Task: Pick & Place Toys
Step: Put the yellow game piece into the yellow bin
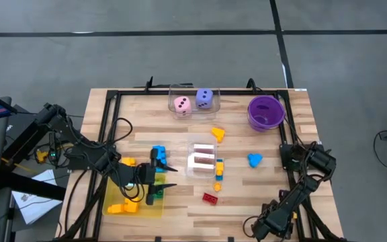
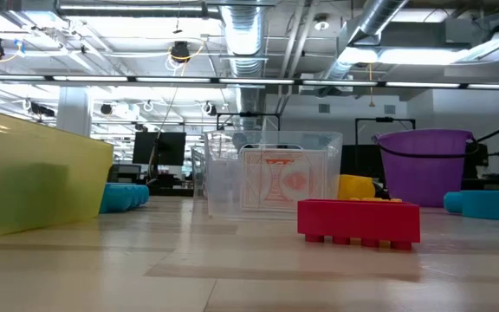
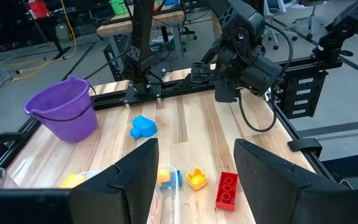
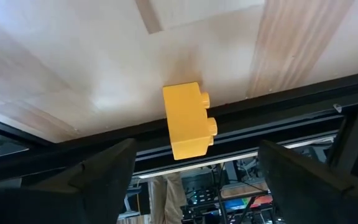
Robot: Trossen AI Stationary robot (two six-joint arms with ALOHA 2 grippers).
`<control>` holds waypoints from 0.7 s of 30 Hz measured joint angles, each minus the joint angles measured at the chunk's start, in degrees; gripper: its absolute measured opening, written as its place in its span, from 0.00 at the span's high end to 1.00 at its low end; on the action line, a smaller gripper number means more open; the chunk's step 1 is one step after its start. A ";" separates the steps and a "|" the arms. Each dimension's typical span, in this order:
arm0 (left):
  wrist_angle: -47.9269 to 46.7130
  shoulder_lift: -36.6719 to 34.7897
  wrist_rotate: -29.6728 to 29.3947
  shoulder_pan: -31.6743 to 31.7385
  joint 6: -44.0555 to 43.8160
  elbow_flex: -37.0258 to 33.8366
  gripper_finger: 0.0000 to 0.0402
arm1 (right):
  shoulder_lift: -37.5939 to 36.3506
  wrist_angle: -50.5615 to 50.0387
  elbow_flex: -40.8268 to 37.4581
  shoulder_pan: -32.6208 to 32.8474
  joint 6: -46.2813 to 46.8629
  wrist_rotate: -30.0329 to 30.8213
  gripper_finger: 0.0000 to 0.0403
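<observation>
You have a pink die (image 1: pixel 182 104) and a purple die (image 1: pixel 205 99) side by side near the far edge of the worktop (image 1: pixel 140 114), each showing dark dots. A yellow shape (image 1: pixel 218 134) lies nearer the middle, and a blue shape (image 1: pixel 254 160) sits to its right. A playing card (image 2: pixel 280 181) with a red pattern stands upright at the centre. Just beside it you see a short row of yellow and blue pieces (image 1: pixel 218 173), then a flat red brick (image 1: pixel 211 197), studs down. A blue brick (image 1: pixel 158 154) lies left of centre. Yellow bricks (image 1: pixel 122 207) rest at the front left. A yellow two-stud brick (image 4: pixel 189 121) lies at the worktop's edge.
</observation>
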 joint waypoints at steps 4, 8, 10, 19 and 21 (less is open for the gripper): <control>0.00 0.00 0.01 0.00 0.00 0.00 0.49 | 0.00 0.65 0.00 0.00 0.00 0.04 0.27; 0.00 0.00 0.00 0.00 0.01 0.00 0.49 | 0.04 2.90 0.00 0.00 0.00 0.09 0.33; 0.00 0.00 0.00 0.01 0.00 0.00 0.49 | 0.04 3.51 0.00 0.00 0.00 0.11 0.36; 0.00 0.00 0.00 0.00 0.00 0.00 0.49 | 0.07 3.42 0.00 0.00 -0.17 0.31 0.51; 0.00 0.00 0.02 0.02 0.00 0.00 0.49 | 0.07 3.42 -0.02 0.00 -0.17 0.30 0.56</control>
